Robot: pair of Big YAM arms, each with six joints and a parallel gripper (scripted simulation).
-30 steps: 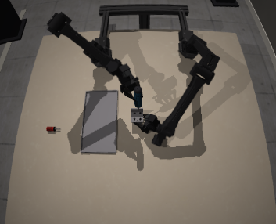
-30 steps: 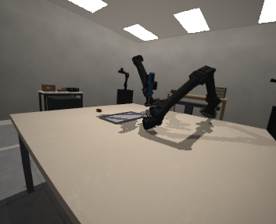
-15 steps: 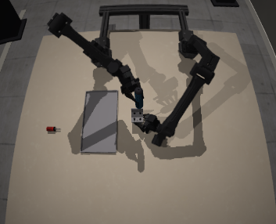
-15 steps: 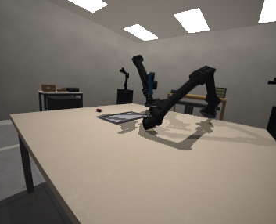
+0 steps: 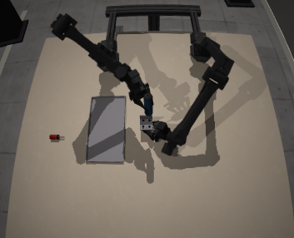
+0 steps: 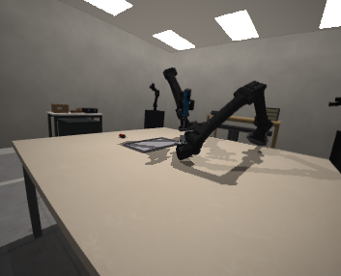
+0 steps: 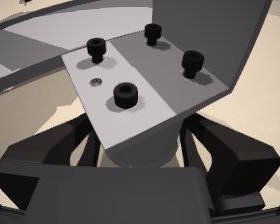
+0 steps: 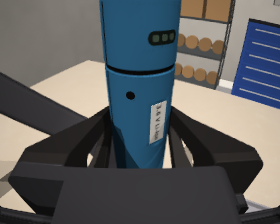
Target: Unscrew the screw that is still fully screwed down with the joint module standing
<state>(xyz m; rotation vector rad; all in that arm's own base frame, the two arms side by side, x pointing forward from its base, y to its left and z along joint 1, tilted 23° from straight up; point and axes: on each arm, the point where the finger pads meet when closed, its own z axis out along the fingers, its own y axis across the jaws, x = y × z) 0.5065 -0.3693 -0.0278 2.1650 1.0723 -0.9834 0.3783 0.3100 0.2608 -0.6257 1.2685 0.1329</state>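
The joint module (image 7: 146, 150) stands upright with the grey bracket (image 7: 156, 85) on top. Four black screws are in the bracket. The near one (image 7: 125, 95) seems to sit lowest, and the others (image 7: 96, 48) (image 7: 152, 33) (image 7: 192, 62) stand raised. My left gripper (image 5: 154, 129) (image 7: 140, 112) (image 6: 184, 143) is shut on the module's round body. My right gripper (image 5: 143, 96) (image 8: 140, 113) is shut on the dark blue electric screwdriver (image 5: 148, 104) (image 8: 138, 100) (image 6: 185, 103) and holds it tip down, just above the bracket's far edge.
A flat grey tray (image 5: 107, 129) (image 6: 148, 144) lies just left of the module. A small red tool (image 5: 54, 136) (image 6: 123, 135) lies far to the left on the table. A black frame (image 5: 152, 12) stands at the table's back edge.
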